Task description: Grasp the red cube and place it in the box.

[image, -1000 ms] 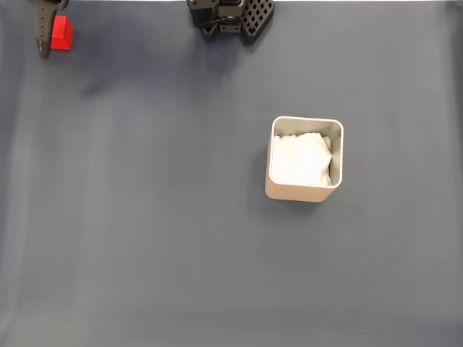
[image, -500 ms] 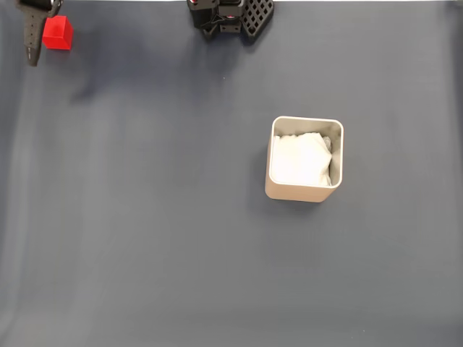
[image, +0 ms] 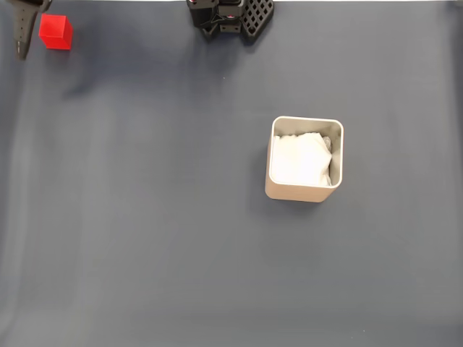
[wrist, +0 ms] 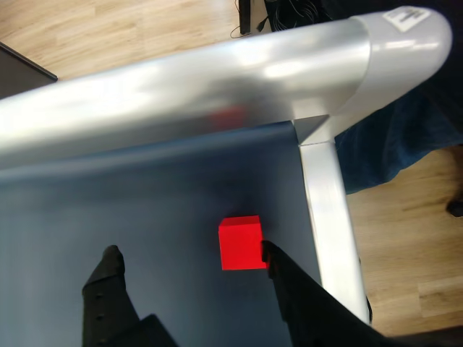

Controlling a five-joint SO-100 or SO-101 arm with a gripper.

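The red cube (image: 55,32) rests on the dark blue-grey mat at the far top left corner of the fixed view. One dark finger (image: 24,30) of my gripper stands just left of it, with a small gap. In the wrist view the gripper (wrist: 192,260) is open, and the red cube (wrist: 241,243) lies between the fingers, against the right fingertip (wrist: 273,262) and well apart from the left one. The box (image: 304,159), beige with white padding inside, stands right of centre, far from the cube.
The arm's black base (image: 230,14) sits at the top middle edge. A silver metal table rail (wrist: 217,94) runs just beyond the cube, with a side rail (wrist: 327,210) to its right and wooden floor (wrist: 405,210) past it. Bare mat (image: 159,217) stretches between cube and box.
The visible finger has swung left, away from the cube's left face, opening a gap. The cube has not moved. The box has not moved.
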